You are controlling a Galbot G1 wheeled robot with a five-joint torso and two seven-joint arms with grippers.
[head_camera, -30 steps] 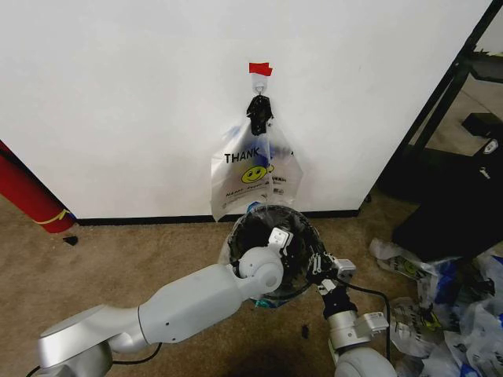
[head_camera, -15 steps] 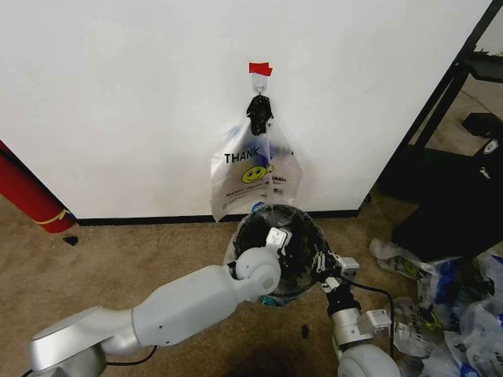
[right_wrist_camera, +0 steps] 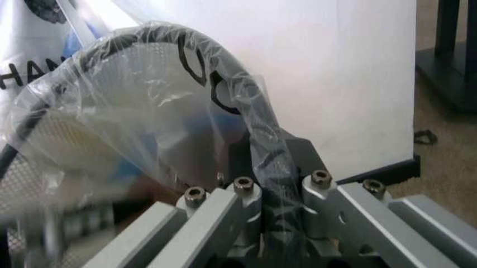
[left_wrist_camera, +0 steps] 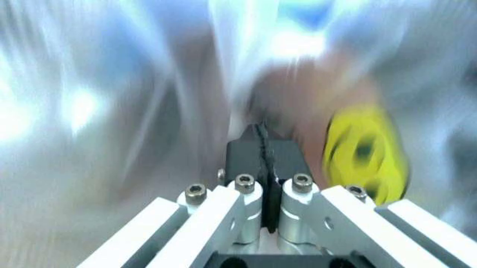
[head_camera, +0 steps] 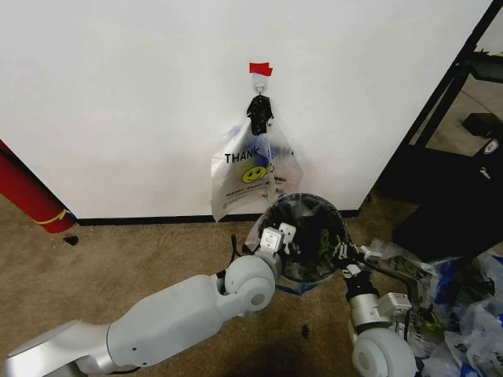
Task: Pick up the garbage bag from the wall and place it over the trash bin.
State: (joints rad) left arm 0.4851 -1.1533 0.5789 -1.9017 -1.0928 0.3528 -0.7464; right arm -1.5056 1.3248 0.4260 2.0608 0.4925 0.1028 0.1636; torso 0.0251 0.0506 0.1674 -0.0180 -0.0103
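Clearly, the trash bin (head_camera: 302, 239), a round black wire-mesh basket, was tipped with its mouth toward the camera and lined with thin, crinkly clear plastic stretched over its rim. Another garbage bag (head_camera: 253, 177), clear with black "THANK" lettering and a yellow smiley, hung from a small hook under red tape (head_camera: 260, 69) on the white wall (head_camera: 118, 102). The left gripper (head_camera: 275, 237) reached in from lower left to the bin's near-left rim, its jaws pressed together on plastic film. The right gripper (head_camera: 341, 253) came up from the lower right, its jaws clamped over the bin's bag-covered rim (right_wrist_camera: 253, 128).
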